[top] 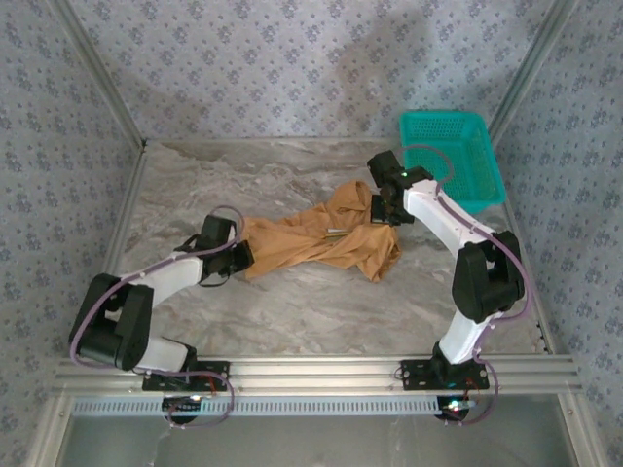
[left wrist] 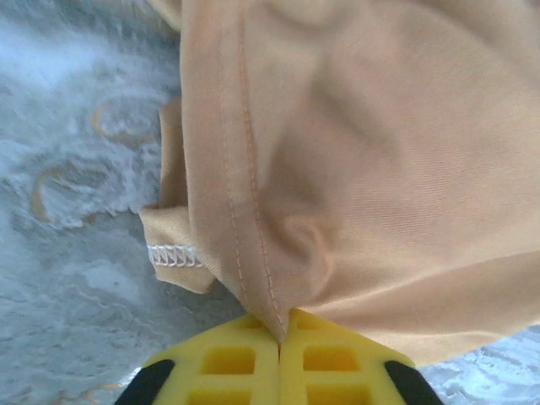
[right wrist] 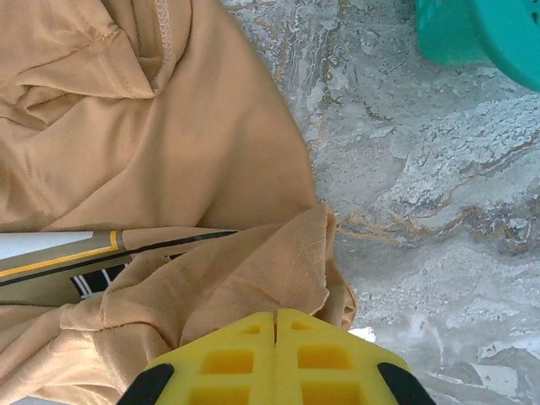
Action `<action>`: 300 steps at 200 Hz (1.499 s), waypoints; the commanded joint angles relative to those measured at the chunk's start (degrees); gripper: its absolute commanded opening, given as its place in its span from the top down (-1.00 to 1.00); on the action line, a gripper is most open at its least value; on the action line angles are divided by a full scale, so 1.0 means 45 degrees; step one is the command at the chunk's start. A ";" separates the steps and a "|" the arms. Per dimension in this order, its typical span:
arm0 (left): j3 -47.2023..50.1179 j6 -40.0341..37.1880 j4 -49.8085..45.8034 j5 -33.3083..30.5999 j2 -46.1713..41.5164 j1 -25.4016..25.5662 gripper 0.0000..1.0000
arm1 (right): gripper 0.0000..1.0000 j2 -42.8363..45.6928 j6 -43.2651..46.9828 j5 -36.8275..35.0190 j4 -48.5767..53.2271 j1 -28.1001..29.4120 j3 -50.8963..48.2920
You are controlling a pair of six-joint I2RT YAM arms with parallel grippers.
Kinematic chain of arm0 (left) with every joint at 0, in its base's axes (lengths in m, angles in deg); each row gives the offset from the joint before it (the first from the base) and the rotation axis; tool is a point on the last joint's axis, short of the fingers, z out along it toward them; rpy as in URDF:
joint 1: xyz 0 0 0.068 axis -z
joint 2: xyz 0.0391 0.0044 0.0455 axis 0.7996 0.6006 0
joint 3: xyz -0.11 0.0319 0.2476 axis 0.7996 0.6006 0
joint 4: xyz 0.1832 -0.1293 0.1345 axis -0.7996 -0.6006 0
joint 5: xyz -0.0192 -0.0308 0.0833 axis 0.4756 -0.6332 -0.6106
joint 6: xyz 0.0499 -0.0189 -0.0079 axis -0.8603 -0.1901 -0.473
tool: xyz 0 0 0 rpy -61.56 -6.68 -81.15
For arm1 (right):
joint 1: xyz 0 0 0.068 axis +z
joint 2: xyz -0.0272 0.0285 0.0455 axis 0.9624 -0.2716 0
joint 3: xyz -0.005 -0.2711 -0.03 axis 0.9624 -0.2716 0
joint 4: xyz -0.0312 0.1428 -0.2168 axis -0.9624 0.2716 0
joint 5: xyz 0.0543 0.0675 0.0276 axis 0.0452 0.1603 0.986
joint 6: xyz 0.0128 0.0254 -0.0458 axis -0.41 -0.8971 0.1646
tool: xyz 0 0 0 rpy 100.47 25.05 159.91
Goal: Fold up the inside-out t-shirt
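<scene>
Early stage: inside-out t-shirt (top: 321, 238) lies bunched just left of teal basket (top: 443, 116), no fold made. Left gripper (left wrist: 280, 337) pinched on the hem farthest from basket, right gripper (right wrist: 276, 319) clamped on basket-side edge; flattening and folding all remain

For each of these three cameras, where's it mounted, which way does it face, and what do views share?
Top: above, behind the robot, facing down at table, shirt, basket; left arm, right arm show.
Left wrist: on left arm, facing along left gripper, shut on shirt hem; yellow fingers show.
Right wrist: on right arm, facing along right gripper, shut on shirt; basket corner beyond.
Shared: all see the shirt; top and right wrist, the basket.
</scene>
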 commanded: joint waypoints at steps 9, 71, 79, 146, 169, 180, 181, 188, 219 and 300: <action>-0.1185 -0.0548 -0.1527 -0.0807 -0.0935 -0.0083 1.00 | 1.00 0.0374 -0.0045 0.0053 0.0333 -0.0025 0.0174; -0.7398 -0.2638 -0.5813 -0.2888 -0.1246 -0.1038 1.00 | 1.00 0.1004 0.1722 -0.0279 0.1775 -0.0532 0.4542; -0.8633 -0.2713 -0.6065 -0.2887 -0.1172 -0.1483 1.00 | 1.00 0.1062 0.1999 -0.0250 0.1960 -0.0627 0.5504; -1.3117 -0.2121 -0.5288 -0.0410 -0.1341 -0.3269 1.00 | 1.00 0.2693 0.2436 0.0793 0.0344 -0.0811 0.7953; -1.3419 -0.1982 -0.5709 0.0347 -0.1599 -0.3447 1.00 | 1.00 0.3740 0.2091 0.1429 -0.0672 -0.0729 0.7279; -1.3461 -0.1972 -0.5828 0.0504 -0.1867 -0.3510 1.00 | 1.00 0.4225 0.2086 0.1556 -0.0924 -0.0694 0.7092; -1.3472 -0.1972 -0.5842 0.0536 -0.1901 -0.3515 1.00 | 1.00 0.4270 0.2086 0.1556 -0.0946 -0.0692 0.7082; -1.3511 -0.1953 -0.5903 0.0603 -0.2100 -0.3552 1.00 | 1.00 0.4578 0.2101 0.1629 -0.1082 -0.0685 0.6954; -1.3541 -0.1790 -0.6012 0.1456 -0.2770 -0.3589 1.00 | 1.00 0.5617 0.2061 0.1545 -0.0971 -0.0642 0.6516; -0.6705 -0.1331 -0.3944 0.2380 -0.0660 -0.2515 1.00 | 1.00 0.4924 0.1522 0.0618 -0.2004 -0.1144 0.0040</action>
